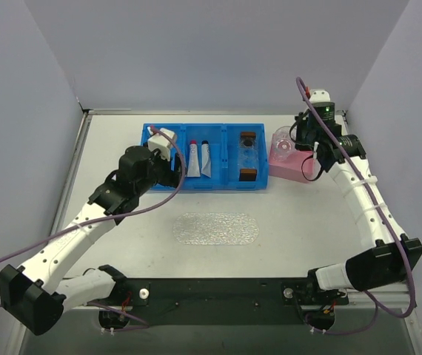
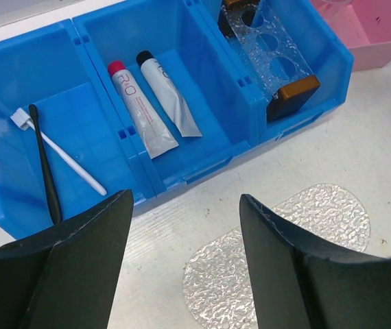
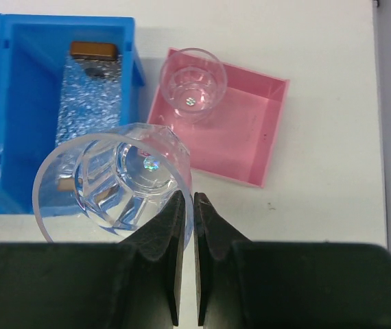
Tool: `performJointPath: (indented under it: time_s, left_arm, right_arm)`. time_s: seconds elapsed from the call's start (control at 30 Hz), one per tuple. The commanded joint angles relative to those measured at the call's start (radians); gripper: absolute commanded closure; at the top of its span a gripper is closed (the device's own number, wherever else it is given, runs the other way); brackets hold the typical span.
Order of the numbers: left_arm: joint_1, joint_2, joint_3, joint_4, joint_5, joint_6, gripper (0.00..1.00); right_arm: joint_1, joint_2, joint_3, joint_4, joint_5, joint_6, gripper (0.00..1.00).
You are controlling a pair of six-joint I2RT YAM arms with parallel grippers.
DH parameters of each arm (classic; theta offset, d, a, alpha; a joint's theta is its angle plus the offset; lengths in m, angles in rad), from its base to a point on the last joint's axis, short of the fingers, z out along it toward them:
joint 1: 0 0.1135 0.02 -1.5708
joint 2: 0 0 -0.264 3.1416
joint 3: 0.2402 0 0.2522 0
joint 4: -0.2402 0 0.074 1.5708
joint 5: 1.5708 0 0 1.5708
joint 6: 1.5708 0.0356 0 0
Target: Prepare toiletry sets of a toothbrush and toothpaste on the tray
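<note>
**Top view.**
- Table [image 1: 122,222]: carries all items but the cup in the right gripper.
- Bin [image 1: 222,127]: blue, three compartments, at the far edge, centre.
- Pink-cap tube [image 1: 195,159] and black-cap tube [image 1: 206,159]: side by side in the middle compartment.
- Holder [image 1: 248,157]: clear with brown ends, in the right compartment.
- Pink box [image 1: 289,171]: just beside the bin's right end.
- Tray [image 1: 215,228]: clear and textured, nearer the near edge, centre, well apart from the bin. Nothing lies on it.
- Left gripper [image 1: 163,140]: over the bin's left compartment.
- Right gripper [image 1: 303,144]: over the pink box.

**Left wrist view.**
- Left gripper: fingers spread wide, grasping nothing, above the bin's near wall.
- Black brush [image 2: 44,164] and white brush [image 2: 65,157]: in the left compartment, crossing near their heads.
- Tubes: caps towards the far wall, tails almost touching.
- Tray: on the table near the bin's near wall, partly behind the right finger.

**Right wrist view.**
- Right gripper: fingers pinched on the rim wall of a clear cup [image 3: 106,178].
- The cup is seen over the bin's right end and the pink box's corner.
- Second cup [image 3: 192,82]: upright in the pink box's far-left corner.
</note>
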Motion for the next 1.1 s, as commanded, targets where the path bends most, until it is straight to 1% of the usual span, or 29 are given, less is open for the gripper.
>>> performJointPath:
  time_s: [0.0, 0.17, 0.2, 0.3, 0.33, 0.4, 0.43, 0.47, 0.5, 0.53, 0.6, 0.67, 0.77, 0.9, 1.07]
  left_arm:
    - [-0.005, -0.084, -0.026, 0.102, -0.033, 0.004, 0.27]
    - [-0.005, -0.148, -0.055, 0.133, -0.100, 0.029, 0.28]
    - [-0.005, -0.156, -0.059, 0.136, -0.112, 0.035, 0.28]
    - [-0.005, -0.197, -0.085, 0.162, -0.157, 0.055, 0.28]
    - [-0.004, -0.207, -0.092, 0.175, -0.175, 0.064, 0.28]
    - [0.001, -0.227, -0.109, 0.183, -0.200, 0.061, 0.24]
    - [0.019, -0.228, -0.117, 0.192, -0.241, 0.029, 0.23]
    - [0.045, -0.222, -0.123, 0.189, -0.250, -0.003, 0.22]
    - [0.140, -0.216, -0.123, 0.183, -0.235, -0.037, 0.21]
    - [0.188, -0.208, -0.120, 0.180, -0.171, -0.106, 0.21]
    - [0.274, -0.198, -0.112, 0.177, -0.114, -0.152, 0.21]
    - [0.277, -0.207, -0.100, 0.166, -0.106, -0.151, 0.21]
    - [0.266, -0.221, -0.106, 0.163, -0.144, -0.120, 0.21]
    - [0.266, -0.221, -0.095, 0.153, -0.154, -0.102, 0.21]
    - [0.266, -0.227, -0.091, 0.145, -0.166, -0.085, 0.21]
  right_arm:
    - [0.070, -0.078, -0.017, -0.021, -0.063, 0.052, 1.00]
    - [0.190, -0.101, -0.029, -0.079, -0.083, 0.070, 1.00]
    - [0.231, -0.098, -0.029, -0.087, -0.101, 0.079, 1.00]
    - [0.300, -0.080, -0.026, -0.116, -0.129, 0.104, 1.00]
    - [0.352, -0.074, -0.025, -0.128, -0.119, 0.110, 1.00]
    - [0.412, -0.049, -0.026, -0.133, -0.112, 0.122, 1.00]
    - [0.475, -0.039, -0.026, -0.134, -0.074, 0.130, 1.00]
    - [0.501, -0.029, -0.026, -0.134, -0.065, 0.133, 1.00]
    - [0.524, 0.001, -0.020, -0.133, -0.060, 0.140, 1.00]
    - [0.551, 0.020, -0.016, -0.131, -0.059, 0.159, 1.00]
    - [0.613, 0.081, -0.005, -0.121, -0.060, 0.182, 1.00]
    - [0.675, 0.129, 0.007, -0.098, -0.071, 0.212, 1.00]
    - [0.726, 0.207, 0.018, -0.027, -0.083, 0.240, 1.00]
    - [0.799, 0.334, 0.082, 0.010, -0.100, 0.254, 1.00]
    - [0.833, 0.423, 0.142, 0.034, -0.094, 0.275, 1.00]
